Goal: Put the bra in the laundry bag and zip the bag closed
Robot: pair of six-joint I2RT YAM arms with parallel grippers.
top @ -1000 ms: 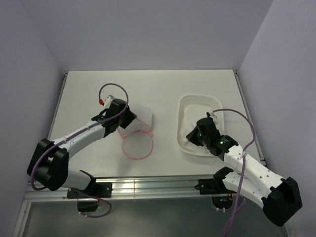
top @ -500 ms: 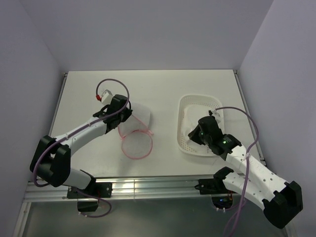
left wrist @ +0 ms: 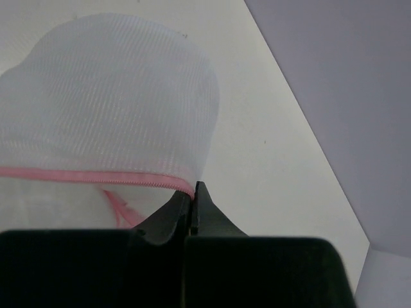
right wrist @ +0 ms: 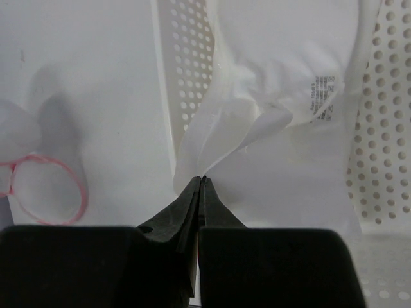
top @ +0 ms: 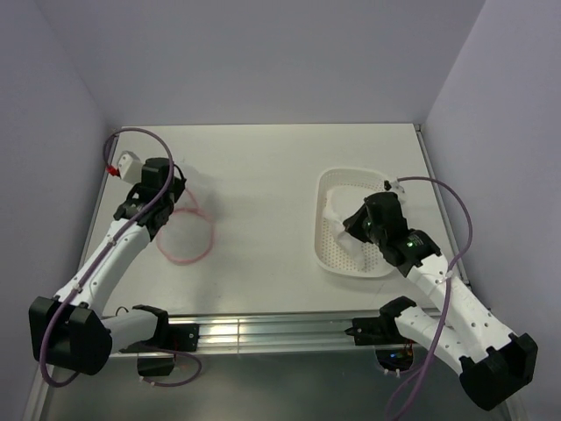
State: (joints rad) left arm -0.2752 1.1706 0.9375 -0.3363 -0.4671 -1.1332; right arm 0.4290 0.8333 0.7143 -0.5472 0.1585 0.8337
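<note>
At the left side of the table (top: 263, 167), the left gripper (left wrist: 194, 192) is clamped on the pink-trimmed rim of the laundry bag (left wrist: 109, 102), whose white mesh bulges ahead of the closed fingers. On the right, the right gripper (right wrist: 202, 183) pinches a fold of the bra (right wrist: 276, 83), which hangs into the white perforated basket (right wrist: 186, 77), well apart from the bag.

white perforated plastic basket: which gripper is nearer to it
Right: right gripper over the basket, gripping the white fabric bra; left gripper far left, gripping the pink-rimmed mesh bag.
</note>
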